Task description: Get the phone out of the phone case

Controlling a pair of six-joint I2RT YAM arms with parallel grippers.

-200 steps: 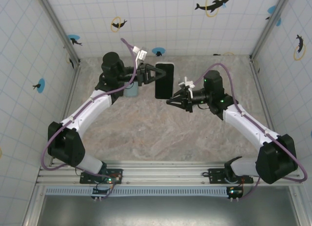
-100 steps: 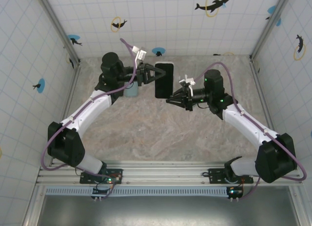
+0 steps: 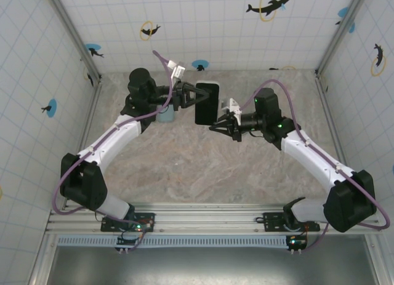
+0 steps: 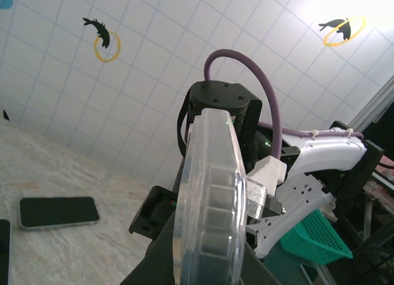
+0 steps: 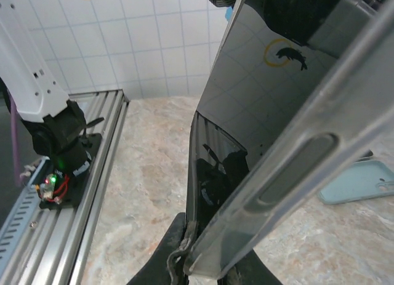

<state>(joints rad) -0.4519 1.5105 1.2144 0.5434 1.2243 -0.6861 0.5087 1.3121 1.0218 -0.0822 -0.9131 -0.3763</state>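
The phone (image 3: 207, 102), black screen up, sits in a clear phone case and hangs in the air above the table's far middle. My left gripper (image 3: 196, 95) is shut on the case's left long edge. That clear ribbed case edge (image 4: 209, 199) runs upward between its dark fingers. My right gripper (image 3: 214, 124) is shut on the bottom corner. There one finger (image 5: 169, 251) lies on the screen side of the phone (image 5: 237, 131) and the other sits behind the clear case rim (image 5: 289, 174).
A pale blue case (image 3: 165, 115) lies on the table under the left arm and also shows as a pale blue case (image 5: 360, 180) beside the held phone. Another dark phone (image 4: 58, 211) lies flat on the marble. A teal basket (image 4: 315, 236) stands beyond the right arm.
My right gripper has shifted slightly left and up onto the phone's bottom corner and closed a little. The left gripper and phone have barely moved.
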